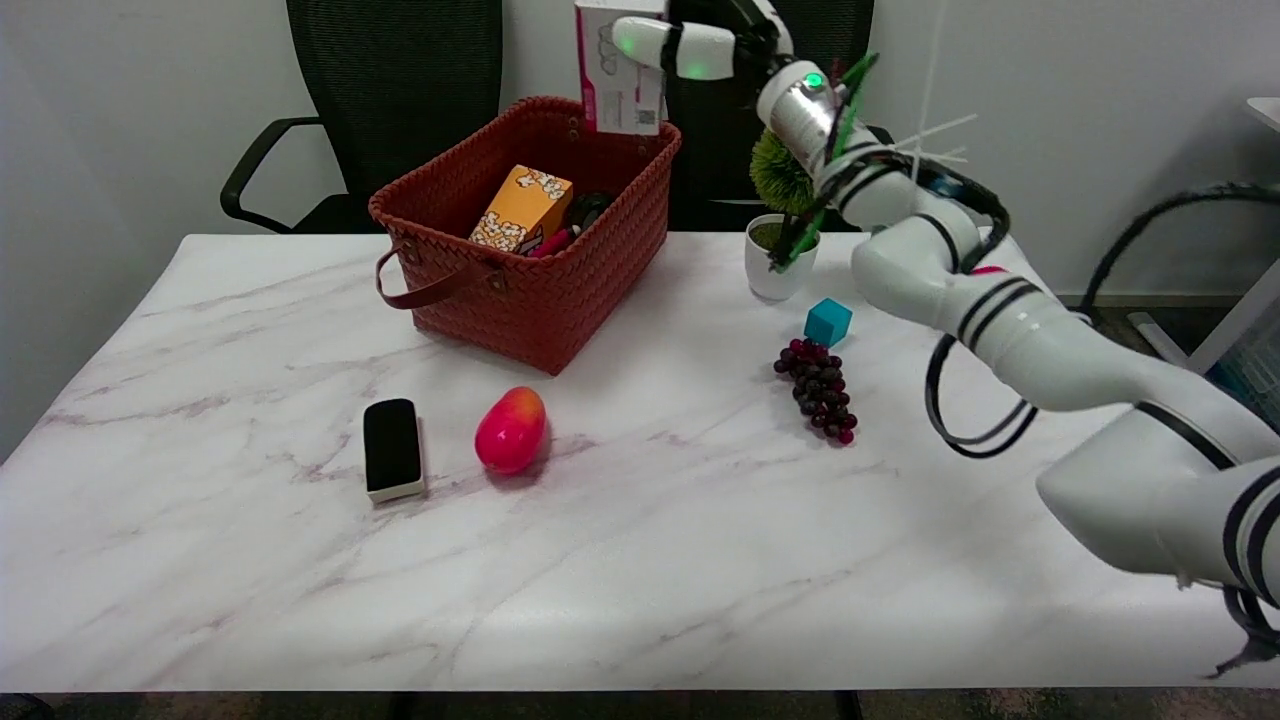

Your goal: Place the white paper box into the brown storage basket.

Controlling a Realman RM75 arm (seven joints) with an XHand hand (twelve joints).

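The white paper box [612, 75], with pink print on its side, hangs upright in the air above the far right corner of the brown woven storage basket [560, 290]. My right hand [690, 45] grips it from the right, high at the picture's top edge; one finger shows in front of the box. The box's lower end is level with the basket's rim. Inside the basket lie an orange popcorn box [522, 208] and some dark and pink items.
On the marble table: a black-and-white eraser block [392, 448], a red-yellow mango [511, 430], dark grapes [820, 390], a teal cube [828, 322], and a white pot with a green plant [778, 250]. Black chairs stand behind the table.
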